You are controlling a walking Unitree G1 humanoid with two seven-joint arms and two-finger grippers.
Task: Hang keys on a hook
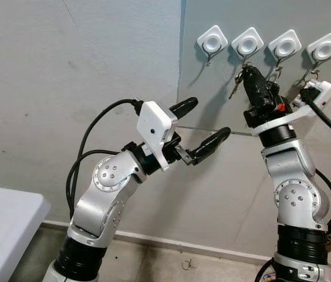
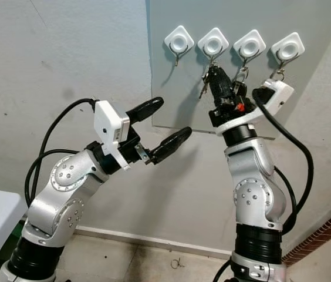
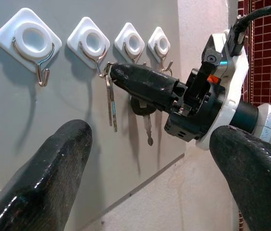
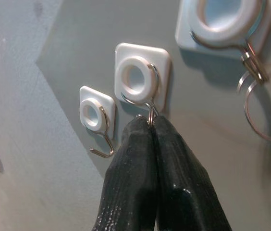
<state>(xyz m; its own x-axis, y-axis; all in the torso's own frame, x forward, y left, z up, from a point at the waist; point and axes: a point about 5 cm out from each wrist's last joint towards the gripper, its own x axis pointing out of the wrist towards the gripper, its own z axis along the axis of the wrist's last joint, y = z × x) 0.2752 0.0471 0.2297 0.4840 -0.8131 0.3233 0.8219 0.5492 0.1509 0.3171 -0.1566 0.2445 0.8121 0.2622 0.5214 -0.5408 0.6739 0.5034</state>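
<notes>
Grey panel (image 1: 212, 88) on the wall carries four white hooks in a row, and the right hand (image 1: 249, 71) reaches up to the second hook (image 1: 247, 43) from the panel's left edge. Its fingers (image 4: 154, 163) are pressed together, tips pinching the keys (image 3: 111, 98) by their ring right at that hook's wire, with the blades dangling below. The hanging step looks all but finished: the ring seems to sit on the wire, though I cannot tell for sure. Next, ease the fingers apart and draw straight back without snagging. The left hand (image 1: 206, 126) hovers spread and empty, below the panel's left corner
</notes>
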